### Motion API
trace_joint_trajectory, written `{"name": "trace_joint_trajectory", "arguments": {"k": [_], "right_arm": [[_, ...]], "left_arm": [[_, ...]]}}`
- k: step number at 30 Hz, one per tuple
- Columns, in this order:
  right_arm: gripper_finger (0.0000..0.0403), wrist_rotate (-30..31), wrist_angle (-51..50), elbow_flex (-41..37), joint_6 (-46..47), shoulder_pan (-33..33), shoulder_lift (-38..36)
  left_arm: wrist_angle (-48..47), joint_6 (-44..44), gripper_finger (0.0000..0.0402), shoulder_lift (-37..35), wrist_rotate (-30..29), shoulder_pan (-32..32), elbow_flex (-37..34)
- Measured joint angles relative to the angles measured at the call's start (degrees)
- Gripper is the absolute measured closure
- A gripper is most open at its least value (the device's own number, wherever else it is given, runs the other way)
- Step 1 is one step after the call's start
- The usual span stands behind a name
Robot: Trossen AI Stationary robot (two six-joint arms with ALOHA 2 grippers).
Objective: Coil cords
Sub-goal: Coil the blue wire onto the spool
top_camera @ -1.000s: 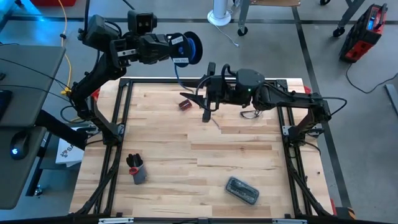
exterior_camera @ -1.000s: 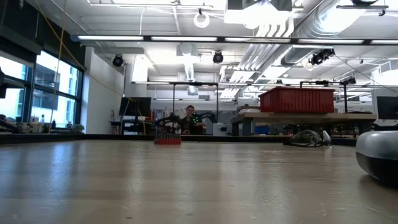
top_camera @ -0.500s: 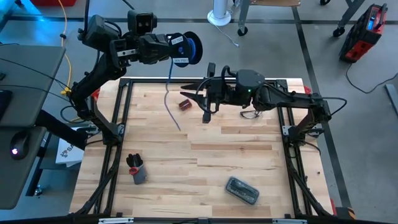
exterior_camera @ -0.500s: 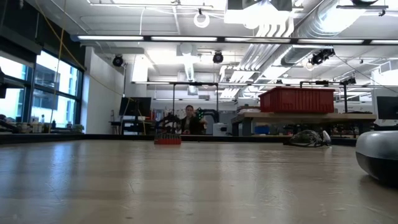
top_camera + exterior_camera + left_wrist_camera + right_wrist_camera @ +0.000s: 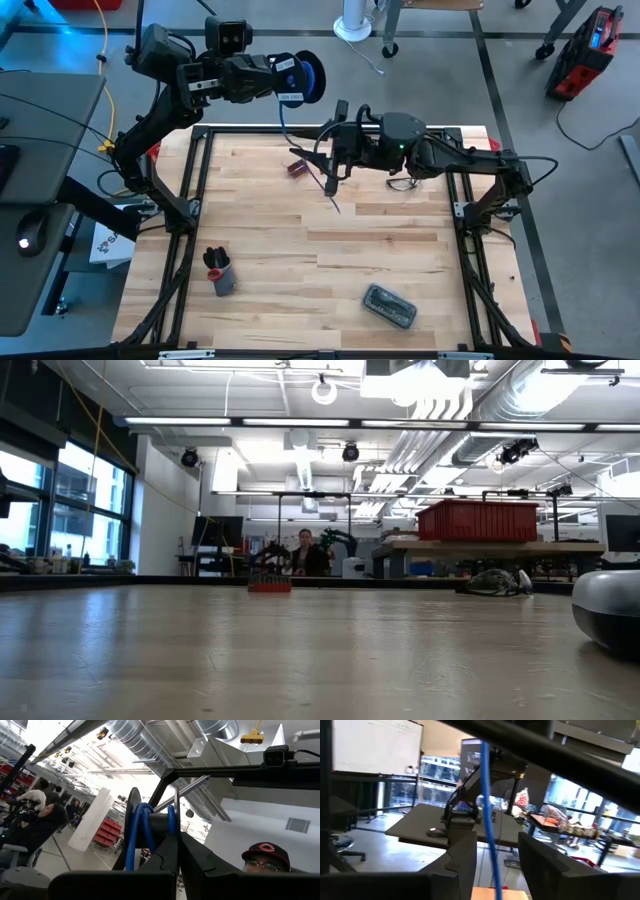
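While the left gripper (image 5: 272, 78) holds the reel (image 5: 300, 78) aloft beyond the tabletop's (image 5: 330, 255) far edge, jaws clamped on it, the cord (image 5: 288, 122) hangs from the reel toward the right gripper (image 5: 328, 160), apparently kept raised so the loose length can be fed on under tension. Right jaws stand narrowly parted, the cord (image 5: 488, 830) running between them as through a guide; actual contact cannot be told. Loose end hangs past the jaws above the wood. Reel's patch is only partly legible; the low view shows neither arm.
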Motion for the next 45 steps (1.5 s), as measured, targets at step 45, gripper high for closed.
{"name": "trace_joint_trajectory", "arguments": {"k": [45], "right_arm": [[0.0242, -0.89, 2.39, 0.00, -1.41, 0.37, 2.56]], "left_arm": [[-0.16, 0.88, 0.0401, 0.19, -0.04, -0.13, 0.00]]}}
